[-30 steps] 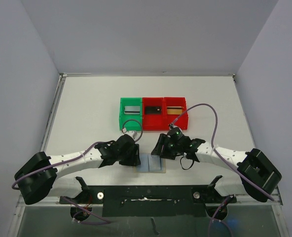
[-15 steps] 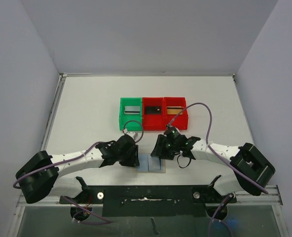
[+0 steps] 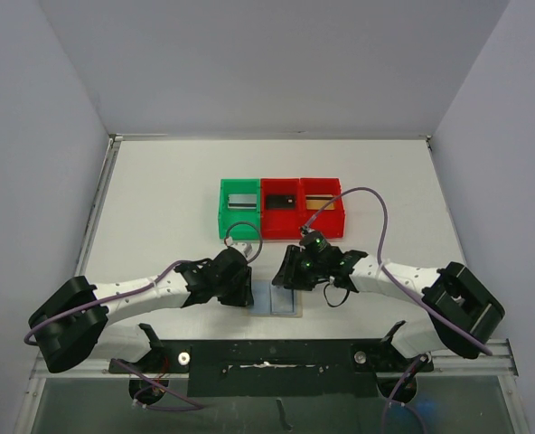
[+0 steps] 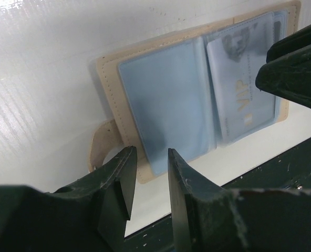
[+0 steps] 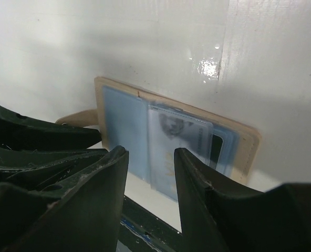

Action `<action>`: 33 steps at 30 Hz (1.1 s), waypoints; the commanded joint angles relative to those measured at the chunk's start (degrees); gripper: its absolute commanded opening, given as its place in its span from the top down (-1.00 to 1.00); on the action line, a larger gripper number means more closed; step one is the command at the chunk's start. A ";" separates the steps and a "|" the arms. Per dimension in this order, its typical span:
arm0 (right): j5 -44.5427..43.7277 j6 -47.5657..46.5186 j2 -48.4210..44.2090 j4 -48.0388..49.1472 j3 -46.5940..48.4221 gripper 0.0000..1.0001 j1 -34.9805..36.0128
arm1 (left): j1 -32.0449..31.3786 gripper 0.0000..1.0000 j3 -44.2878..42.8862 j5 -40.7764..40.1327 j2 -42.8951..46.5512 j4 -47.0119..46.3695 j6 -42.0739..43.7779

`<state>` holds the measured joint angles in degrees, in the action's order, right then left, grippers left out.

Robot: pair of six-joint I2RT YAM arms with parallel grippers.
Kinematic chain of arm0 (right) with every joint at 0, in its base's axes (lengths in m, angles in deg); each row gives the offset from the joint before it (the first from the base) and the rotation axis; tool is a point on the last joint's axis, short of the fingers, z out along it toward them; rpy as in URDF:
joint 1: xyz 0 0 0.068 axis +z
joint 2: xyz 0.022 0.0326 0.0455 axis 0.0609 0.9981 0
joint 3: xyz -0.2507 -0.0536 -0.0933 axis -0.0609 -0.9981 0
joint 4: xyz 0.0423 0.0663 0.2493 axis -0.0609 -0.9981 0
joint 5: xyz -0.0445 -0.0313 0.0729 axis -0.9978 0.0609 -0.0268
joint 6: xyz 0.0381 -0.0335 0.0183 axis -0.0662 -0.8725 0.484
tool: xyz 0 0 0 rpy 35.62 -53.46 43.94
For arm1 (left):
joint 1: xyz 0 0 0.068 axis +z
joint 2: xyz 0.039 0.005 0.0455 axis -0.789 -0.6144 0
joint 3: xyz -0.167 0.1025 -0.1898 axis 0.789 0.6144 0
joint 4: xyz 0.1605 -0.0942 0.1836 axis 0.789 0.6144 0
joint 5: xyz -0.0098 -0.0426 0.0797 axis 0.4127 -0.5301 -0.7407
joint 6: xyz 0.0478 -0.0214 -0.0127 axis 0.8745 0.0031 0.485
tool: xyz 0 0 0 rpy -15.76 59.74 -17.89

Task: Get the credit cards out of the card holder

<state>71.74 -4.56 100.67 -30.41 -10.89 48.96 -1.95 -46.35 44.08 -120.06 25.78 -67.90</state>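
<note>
Nothing is held by the part-open left fingers [image 4: 125, 170] or right fingers [image 5: 109, 176]; the six-o'clock card holder [image 3: 276, 301], seemingly unpinned, could be dragged.

Tan card holder [image 4: 166, 94] with light-blue pockets, silver-grey card [image 4: 246, 86], green bin [image 3: 224, 210], red bins [image 3: 340, 220].

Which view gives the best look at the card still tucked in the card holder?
The left wrist view: the card lies sharp in a light-blue pocket of the open card holder, its VIP lettering readable. The right wrist view shows the card blurred; the top view shows only the small card holder.
</note>
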 commanded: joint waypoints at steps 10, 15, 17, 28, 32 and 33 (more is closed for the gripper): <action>-6.64 -2.59 -0.24 -7.74 5.16 0.11 0.31 | -0.19 0.44 -0.18 0.40 0.08 -1.98 0.03; -5.58 -2.67 2.00 -7.61 5.50 0.12 0.40 | -0.19 0.44 -0.01 0.53 0.25 -2.03 0.23; -5.60 -2.66 2.81 -7.98 6.00 0.12 0.60 | -0.21 0.45 0.14 0.73 0.26 -2.19 0.19; -10.52 -3.55 5.38 -15.23 10.61 0.12 2.50 | -0.19 0.48 0.38 1.05 -0.07 -2.57 0.15; -11.30 -4.44 6.33 -16.92 12.47 0.12 3.43 | -0.19 0.49 0.36 1.19 -0.23 -2.73 0.14; -11.42 -4.58 6.43 -17.16 13.12 0.12 3.77 | -0.19 0.49 0.38 1.16 -0.27 -2.74 0.10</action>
<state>62.67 -7.75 106.40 -45.80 -1.39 51.59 -1.95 -45.61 44.54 -120.08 25.56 -67.90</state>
